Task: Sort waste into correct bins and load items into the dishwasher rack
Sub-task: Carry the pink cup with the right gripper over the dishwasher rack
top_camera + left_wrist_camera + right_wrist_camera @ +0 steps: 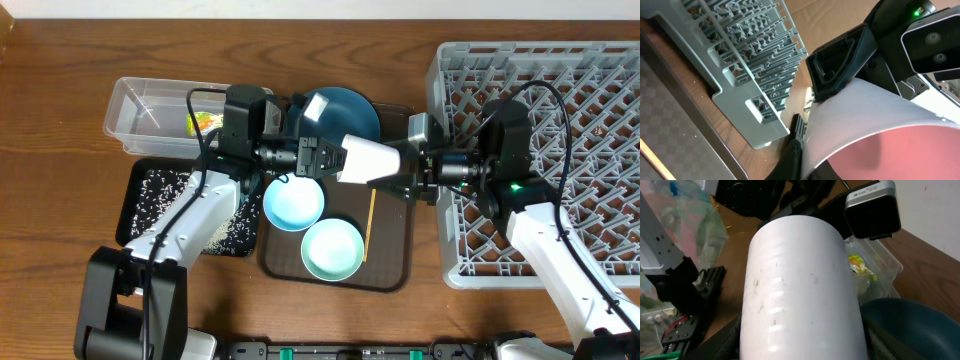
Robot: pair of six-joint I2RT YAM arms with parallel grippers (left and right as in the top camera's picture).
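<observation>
Cup: the pink-white cup [367, 158] lies on its side in the air above the brown tray [390, 255], between the two grippers.
Right gripper [408, 162]: grasping the cup; the left wrist view shows one black finger [837, 60] pressed to its white outer wall.
Left gripper [318, 158]: at the cup's other end; grip or release cannot be told.
Left wrist only: the cup's pink inside, and the dishwasher rack [750, 55] from its side.
Right wrist only: faint grey scuffs on the cup wall, and the yellow-green wrapper [860, 265] in the clear tub [890, 262].
Overhead only: dark blue plate [345, 108], white-blue bowl [293, 202], mint bowl [332, 249] and wooden stick [370, 222] on the brown tray; rice grains [215, 235] in the black tray [150, 200].
Surface: dark wood-grain table [60, 60].
Room: white wall behind in the right wrist view.
</observation>
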